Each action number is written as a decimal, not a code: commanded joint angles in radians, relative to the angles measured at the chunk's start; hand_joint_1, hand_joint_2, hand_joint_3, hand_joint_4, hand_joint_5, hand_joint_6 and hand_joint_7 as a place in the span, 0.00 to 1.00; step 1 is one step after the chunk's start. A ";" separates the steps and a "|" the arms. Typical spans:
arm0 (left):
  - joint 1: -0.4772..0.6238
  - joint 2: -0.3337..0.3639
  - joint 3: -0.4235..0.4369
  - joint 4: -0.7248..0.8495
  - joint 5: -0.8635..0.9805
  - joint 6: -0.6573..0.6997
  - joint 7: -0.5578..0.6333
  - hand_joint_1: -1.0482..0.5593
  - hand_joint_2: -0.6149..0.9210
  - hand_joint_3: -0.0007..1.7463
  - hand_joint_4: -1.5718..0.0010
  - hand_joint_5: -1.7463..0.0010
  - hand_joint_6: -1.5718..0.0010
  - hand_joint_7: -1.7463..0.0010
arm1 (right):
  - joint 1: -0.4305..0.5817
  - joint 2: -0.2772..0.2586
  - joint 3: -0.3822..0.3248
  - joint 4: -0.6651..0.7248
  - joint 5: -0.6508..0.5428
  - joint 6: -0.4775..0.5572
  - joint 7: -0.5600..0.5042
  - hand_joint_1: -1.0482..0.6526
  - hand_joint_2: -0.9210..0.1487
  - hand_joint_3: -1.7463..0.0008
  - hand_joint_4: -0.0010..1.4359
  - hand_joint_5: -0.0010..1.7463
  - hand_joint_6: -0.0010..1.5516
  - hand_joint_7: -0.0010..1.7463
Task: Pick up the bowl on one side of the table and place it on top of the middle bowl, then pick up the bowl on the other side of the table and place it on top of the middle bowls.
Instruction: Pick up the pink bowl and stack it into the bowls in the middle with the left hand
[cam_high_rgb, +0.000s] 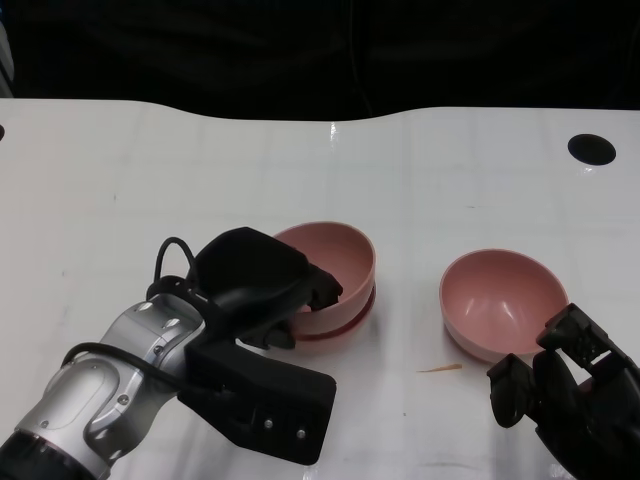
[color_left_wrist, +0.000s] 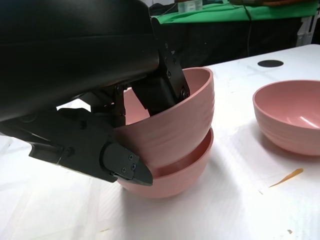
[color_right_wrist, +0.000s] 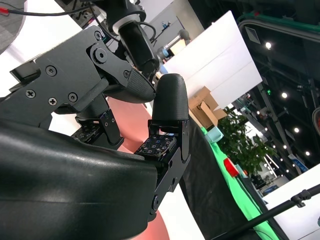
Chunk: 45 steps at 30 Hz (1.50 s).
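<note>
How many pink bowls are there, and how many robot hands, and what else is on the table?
Pink bowls: 3 (top bowl, bottom bowl, side bowl)
Robot hands: 2 (left hand, right hand)
Small yellowish scrap: 1
Total: 6

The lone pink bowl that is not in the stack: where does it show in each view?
Head view: lone pink bowl right of centre, just above the right hand.
Left wrist view: at the right edge, apart from the stacked bowls.
Right wrist view: probably the pink surface behind the fingers; unsure.
Shared landmark: orange sliver beside it.
</note>
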<state>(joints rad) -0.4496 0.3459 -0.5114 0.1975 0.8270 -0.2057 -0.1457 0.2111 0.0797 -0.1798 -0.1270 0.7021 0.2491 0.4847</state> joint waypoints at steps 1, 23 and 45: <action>-0.002 0.010 -0.001 0.010 0.004 -0.004 0.002 0.56 1.00 0.03 0.54 0.15 0.36 0.69 | 0.002 -0.012 -0.009 -0.004 0.014 0.002 -0.002 0.59 0.36 0.34 0.55 1.00 0.53 0.78; 0.052 0.041 0.006 -0.017 0.036 -0.025 0.067 0.02 1.00 0.34 0.98 1.00 0.80 1.00 | 0.000 -0.020 -0.013 0.003 0.014 0.001 0.007 0.60 0.35 0.34 0.55 1.00 0.53 0.78; 0.125 0.008 0.035 -0.033 0.078 0.013 0.221 0.09 1.00 0.33 1.00 1.00 0.80 0.98 | 0.002 -0.020 -0.022 0.006 0.015 0.000 0.017 0.60 0.34 0.36 0.55 1.00 0.51 0.81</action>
<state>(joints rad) -0.3484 0.3573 -0.4979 0.1732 0.9134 -0.1939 0.0227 0.2100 0.0732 -0.1954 -0.1181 0.7108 0.2528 0.5021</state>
